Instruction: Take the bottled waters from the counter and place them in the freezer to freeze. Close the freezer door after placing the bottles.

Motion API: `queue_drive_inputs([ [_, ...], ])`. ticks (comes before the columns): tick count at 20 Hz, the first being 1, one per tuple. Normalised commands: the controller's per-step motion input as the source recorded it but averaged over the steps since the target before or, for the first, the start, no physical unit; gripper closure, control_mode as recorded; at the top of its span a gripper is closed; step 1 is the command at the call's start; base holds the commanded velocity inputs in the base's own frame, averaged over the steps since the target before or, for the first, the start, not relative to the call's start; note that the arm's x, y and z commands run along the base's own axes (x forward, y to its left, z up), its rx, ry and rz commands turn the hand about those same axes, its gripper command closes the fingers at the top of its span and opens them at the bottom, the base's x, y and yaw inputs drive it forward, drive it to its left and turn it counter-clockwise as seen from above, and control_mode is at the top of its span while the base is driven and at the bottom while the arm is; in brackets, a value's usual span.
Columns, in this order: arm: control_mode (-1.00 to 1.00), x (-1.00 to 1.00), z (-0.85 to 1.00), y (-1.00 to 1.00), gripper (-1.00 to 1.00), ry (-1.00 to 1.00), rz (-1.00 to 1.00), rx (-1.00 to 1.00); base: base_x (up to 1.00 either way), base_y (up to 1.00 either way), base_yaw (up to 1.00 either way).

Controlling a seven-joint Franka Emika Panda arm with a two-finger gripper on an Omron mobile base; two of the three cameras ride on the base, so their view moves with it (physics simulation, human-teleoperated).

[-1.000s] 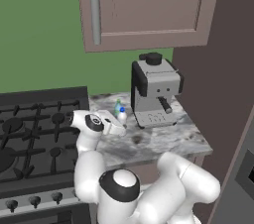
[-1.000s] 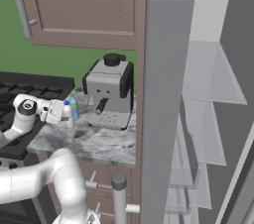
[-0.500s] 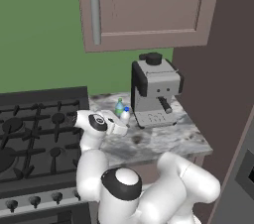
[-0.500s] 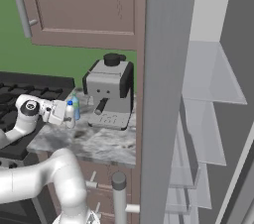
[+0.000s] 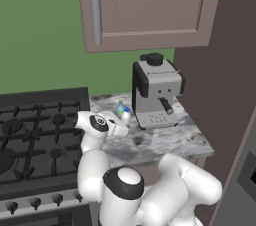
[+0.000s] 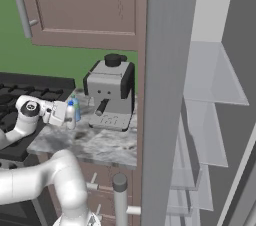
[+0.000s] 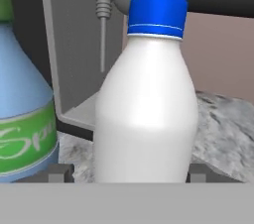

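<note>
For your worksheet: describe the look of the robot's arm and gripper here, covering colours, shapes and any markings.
The arm is glossy white, built of rounded, bulbous segments with dark caps at the joints. Its wrist ends in a white hand with a dark round disc. The gripper has two small dark grey, blocky fingertips. No cables or lettering are visible.
</note>
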Motion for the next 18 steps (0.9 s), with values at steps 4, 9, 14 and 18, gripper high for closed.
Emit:
queue_drive_inputs([
  [4,-1.00,-0.17,0.00,0.01,1.00,0.00,0.00,0.00,0.00,0.00,0.00],
  [9,-1.00,-0.61,0.15,0.07,1.00,-0.04,0.00,-0.05,0.00,0.00,0.00],
  [14,-1.00,-0.88,0.54,0.03,1.00,-0.11,-0.01,-0.13,0.00,0.00,0.00],
  [18,-1.00,-0.78,0.58,-0.01,1.00,-0.13,-0.04,-0.22,0.00,0.00,0.00],
])
